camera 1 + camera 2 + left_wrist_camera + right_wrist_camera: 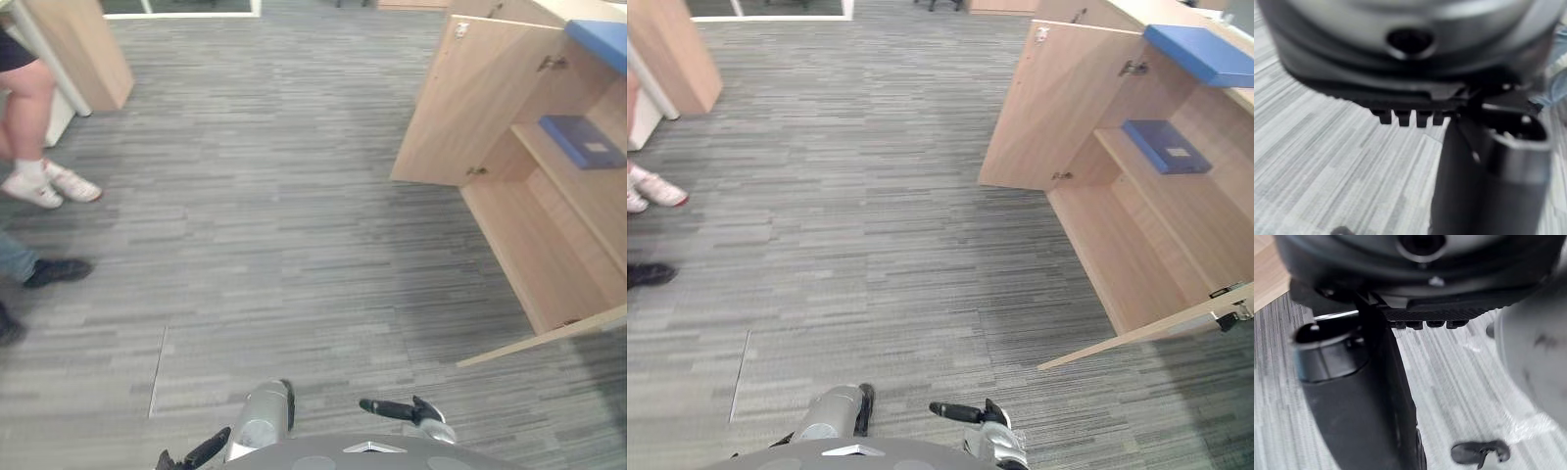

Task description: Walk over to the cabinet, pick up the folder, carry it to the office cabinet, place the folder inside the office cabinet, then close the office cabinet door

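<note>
I see grey carpet floor [274, 196] spreading out from the office cabinet [544, 250], whose doors [470, 98] stand swung wide. The blue folder [1164, 146] lies flat on a shelf inside that cabinet. Two people's shoes [44, 184] stand well apart from the cabinet. My left robot hand [201, 452] and right robot hand [402, 409] hang short of it, fingers straight, holding nothing.

we log a light wood office cabinet [534, 245] at right, both doors open: far door [460, 103] swung wide toward the carpet, near door [549, 340] seen almost edge-on. a dark blue folder [583, 140] lies flat on the inner shelf [563, 181], pale label up, near the far end, apart from both doors.
</note>
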You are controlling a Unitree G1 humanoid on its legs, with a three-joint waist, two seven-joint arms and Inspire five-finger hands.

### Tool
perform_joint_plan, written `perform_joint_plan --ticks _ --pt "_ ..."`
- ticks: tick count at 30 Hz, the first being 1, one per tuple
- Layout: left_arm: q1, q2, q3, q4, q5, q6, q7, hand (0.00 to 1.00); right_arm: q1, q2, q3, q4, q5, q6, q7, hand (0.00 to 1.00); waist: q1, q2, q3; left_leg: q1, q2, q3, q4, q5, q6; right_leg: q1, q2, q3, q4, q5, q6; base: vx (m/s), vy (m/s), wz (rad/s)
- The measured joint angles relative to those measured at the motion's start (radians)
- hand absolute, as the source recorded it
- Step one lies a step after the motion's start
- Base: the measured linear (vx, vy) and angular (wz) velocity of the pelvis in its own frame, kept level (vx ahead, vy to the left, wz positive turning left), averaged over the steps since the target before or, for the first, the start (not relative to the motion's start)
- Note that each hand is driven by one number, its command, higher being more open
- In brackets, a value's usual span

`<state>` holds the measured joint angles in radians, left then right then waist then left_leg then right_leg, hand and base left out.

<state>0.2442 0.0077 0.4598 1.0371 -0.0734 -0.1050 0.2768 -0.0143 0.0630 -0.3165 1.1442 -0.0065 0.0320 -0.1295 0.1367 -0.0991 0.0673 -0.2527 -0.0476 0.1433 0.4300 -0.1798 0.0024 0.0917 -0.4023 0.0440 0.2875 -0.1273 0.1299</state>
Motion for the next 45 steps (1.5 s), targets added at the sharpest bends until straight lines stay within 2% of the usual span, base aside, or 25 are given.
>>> perform_joint_plan --ticks 2,4,7,8,9,10,11,14,16,17,18,20,23,26,28,29,31,32,35,36,37,38,40,42,45 --pt "0.013 0.01 -0.023 0.004 0.005 0.0 -0.012 1.0 0.002 -0.002 -0.051 -0.004 -0.009 -0.002 0.009 1.0 -0.007 0.005 -0.013 0.085 -0.061 -0.005 -0.05 0.007 0.019 -0.04 -0.052 0.023 0.111 0.063 -0.044 0.36 0.207 -0.48" --pt "0.01 0.024 -0.057 0.005 0.006 -0.003 -0.033 1.0 -0.003 -0.021 -0.099 -0.015 -0.007 -0.018 0.013 1.0 -0.03 0.029 -0.02 0.18 -0.119 -0.049 -0.115 0.017 0.054 -0.137 -0.122 -0.032 0.363 0.153 -0.175 0.31 0.164 -0.08" --pt "-0.01 0.031 -0.062 0.024 0.006 -0.008 -0.056 1.0 -0.016 -0.019 -0.107 -0.032 -0.006 -0.046 0.013 1.0 -0.067 0.041 -0.004 0.333 -0.124 -0.074 -0.193 0.014 0.071 -0.211 -0.135 -0.242 0.625 0.102 -0.228 0.23 0.187 0.16" --pt "-0.009 0.033 -0.061 0.03 0.005 -0.006 -0.067 1.0 -0.022 -0.013 -0.112 -0.031 -0.006 -0.049 0.013 1.0 -0.066 0.041 0.003 0.382 -0.11 -0.073 -0.226 0.009 0.078 -0.216 -0.11 -0.325 0.614 0.063 -0.198 0.18 0.124 -0.17" --pt "-0.005 0.034 -0.062 0.03 0.004 -0.006 -0.066 1.0 -0.024 -0.007 -0.141 -0.027 -0.005 -0.051 0.012 1.0 -0.062 0.038 0.013 0.438 -0.099 -0.072 -0.266 0.009 0.078 -0.193 -0.096 -0.396 0.592 0.051 -0.199 0.13 0.015 -0.24" --pt "0.001 0.032 -0.062 0.029 0.005 -0.007 -0.064 1.0 -0.024 -0.008 -0.156 -0.014 -0.005 -0.051 0.01 1.0 -0.055 0.037 0.015 0.463 -0.085 -0.062 -0.288 0.01 0.079 -0.175 -0.087 -0.417 0.576 0.036 -0.154 0.1 -0.053 -0.58" --pt "0.008 0.032 -0.058 0.028 0.005 -0.004 -0.061 1.0 -0.029 -0.007 -0.146 -0.011 -0.005 -0.052 0.007 1.0 -0.049 0.044 0.014 0.47 -0.065 -0.028 -0.308 0.001 0.079 -0.19 -0.077 -0.459 0.564 -0.036 -0.099 0.06 -0.085 -0.77" --pt "0.004 0.028 -0.048 0.046 0.005 0.011 -0.047 1.0 -0.048 0.0 -0.095 -0.034 0.018 -0.061 0.007 1.0 -0.038 0.036 0.061 0.477 -0.013 0.057 -0.307 -0.044 0.053 -0.243 -0.024 -0.631 0.517 -0.101 -0.081 -0.03 -0.163 -1.11" --pt "-0.004 0.032 -0.02 0.044 0.006 0.023 -0.057 1.0 -0.048 0.009 -0.093 -0.046 0.024 -0.061 0.003 1.0 -0.026 0.014 0.074 0.485 0.006 0.092 -0.307 -0.061 0.027 -0.224 -0.002 -0.812 0.413 -0.102 -0.117 0.08 -0.208 -0.62" --pt "-0.005 0.031 0.0 0.04 0.005 0.022 -0.059 1.0 -0.047 0.011 -0.093 -0.035 0.024 -0.059 0.001 1.0 -0.027 -0.003 0.086 0.504 0.005 0.096 -0.307 -0.077 0.009 -0.184 0.021 -0.881 0.308 -0.121 -0.19 0.23 -0.219 -0.28" --pt "-0.005 0.016 0.011 0.044 0.006 0.025 -0.058 1.0 -0.047 0.007 -0.095 -0.03 0.024 -0.059 -0.003 1.0 -0.024 0.006 0.085 0.513 0.033 0.082 -0.302 -0.095 0.0 -0.158 0.074 -0.893 0.264 -0.128 -0.202 0.26 -0.198 -0.2" --pt "-0.007 0.001 0.017 0.025 0.009 0.023 -0.062 1.0 -0.041 0.008 -0.093 -0.03 0.024 -0.059 -0.014 1.0 -0.024 0.042 0.078 0.507 0.065 0.051 -0.303 -0.104 -0.007 -0.142 0.133 -0.902 0.219 -0.139 -0.201 0.29 -0.171 -0.04" --pt "-0.011 -0.009 0.018 0.011 0.023 0.025 -0.063 1.0 -0.04 0.009 -0.095 -0.025 0.024 -0.058 -0.024 1.0 -0.025 0.059 0.078 0.501 0.117 -0.001 -0.264 -0.14 -0.027 -0.108 0.196 -0.938 0.192 -0.179 -0.186 0.33 -0.169 0.19" --pt "-0.012 -0.015 0.027 0.007 0.035 0.027 -0.063 1.0 -0.032 0.012 -0.068 -0.022 0.023 -0.043 -0.029 1.0 -0.023 0.078 0.065 0.374 0.169 -0.099 0.059 -0.191 -0.029 -0.049 0.285 -0.945 0.089 -0.176 -0.165 0.19 -0.071 0.01" --pt "-0.01 -0.037 0.026 -0.001 0.033 0.029 -0.061 1.0 -0.027 0.005 -0.031 -0.018 0.024 -0.038 -0.029 1.0 -0.009 0.121 0.047 0.217 0.219 -0.13 0.442 -0.118 -0.023 0.002 0.365 -0.898 0.009 -0.163 -0.166 0.2 0.006 -0.67" --pt "-0.01 -0.037 0.023 -0.001 0.033 0.032 -0.064 1.0 -0.029 0.001 -0.017 -0.011 0.024 -0.038 -0.03 1.0 -0.003 0.127 0.046 0.192 0.229 -0.135 0.519 -0.086 -0.027 0.019 0.377 -0.875 -0.008 -0.166 -0.173 0.28 0.095 -0.91" --pt "-0.014 -0.031 0.021 -0.004 0.026 0.036 -0.061 1.0 -0.049 -0.005 0.025 0.025 0.023 -0.036 -0.03 1.0 0.0 0.124 0.054 0.113 0.24 -0.114 0.682 -0.097 -0.014 0.06 0.38 -0.818 -0.037 -0.163 -0.169 0.22 0.116 -0.78" --pt "-0.02 -0.019 0.015 -0.009 0.023 0.036 -0.06 1.0 -0.065 -0.007 0.049 0.056 0.024 -0.034 -0.03 1.0 0.003 0.104 0.065 0.071 0.236 -0.102 0.698 -0.115 -0.005 0.095 0.368 -0.778 -0.065 -0.152 -0.152 0.2 0.157 -0.91" --pt "-0.018 -0.001 -0.022 -0.025 -0.004 0.034 -0.057 1.0 -0.086 -0.015 0.072 0.097 0.024 -0.024 -0.036 1.0 0.017 0.059 0.095 0.001 0.215 -0.092 0.458 -0.155 -0.021 0.16 0.283 -0.697 -0.081 -0.121 -0.107 0.32 0.318 -1.0" --pt "-0.018 -0.001 -0.027 -0.024 -0.013 0.033 -0.054 1.0 -0.074 -0.045 0.072 0.098 0.024 -0.022 -0.038 1.0 0.014 0.049 0.099 -0.029 0.183 -0.164 0.137 -0.097 -0.035 0.185 0.215 -0.667 -0.082 -0.118 -0.041 0.53 0.651 -1.01" --pt "-0.017 -0.003 -0.027 -0.021 -0.015 0.033 -0.048 1.0 -0.064 -0.064 0.072 0.097 0.024 -0.022 -0.038 1.0 0.012 0.06 0.099 -0.038 0.177 -0.213 0.018 0.032 -0.064 0.207 0.183 -0.652 -0.082 -0.126 0.02 0.59 0.699 -0.68" --pt "-0.022 0.006 -0.026 -0.013 -0.036 0.024 -0.036 1.0 -0.049 -0.069 0.076 0.097 0.024 -0.022 -0.037 1.0 0.01 0.048 0.101 -0.019 0.133 -0.194 0.006 0.109 -0.092 0.229 0.145 -0.627 -0.08 -0.135 0.047 0.4 0.427 -0.08" --pt "-0.044 0.026 -0.018 -0.017 -0.047 -0.011 -0.016 1.0 -0.052 -0.051 0.091 0.099 0.024 -0.02 -0.027 1.0 0.005 0.001 0.107 -0.015 0.095 -0.202 0.001 0.11 -0.077 0.208 0.143 -0.611 -0.115 -0.122 0.028 0.29 0.277 0.08" --pt "-0.063 0.048 -0.008 -0.004 -0.049 -0.018 -0.014 1.0 -0.073 -0.033 0.092 0.099 0.024 -0.022 -0.025 1.0 0.019 0.002 0.123 -0.007 0.052 -0.266 0.039 0.104 -0.078 0.174 0.159 -0.581 -0.152 -0.051 0.019 0.17 0.208 -0.28" --pt "-0.047 0.016 0.027 0.004 -0.04 -0.024 -0.017 1.0 -0.133 -0.041 0.108 0.106 0.06 -0.003 -0.036 1.0 0.053 0.048 0.103 0.049 0.006 -0.327 0.033 0.035 -0.076 0.186 0.11 -0.519 -0.162 -0.001 0.031 0.1 0.185 -0.43"
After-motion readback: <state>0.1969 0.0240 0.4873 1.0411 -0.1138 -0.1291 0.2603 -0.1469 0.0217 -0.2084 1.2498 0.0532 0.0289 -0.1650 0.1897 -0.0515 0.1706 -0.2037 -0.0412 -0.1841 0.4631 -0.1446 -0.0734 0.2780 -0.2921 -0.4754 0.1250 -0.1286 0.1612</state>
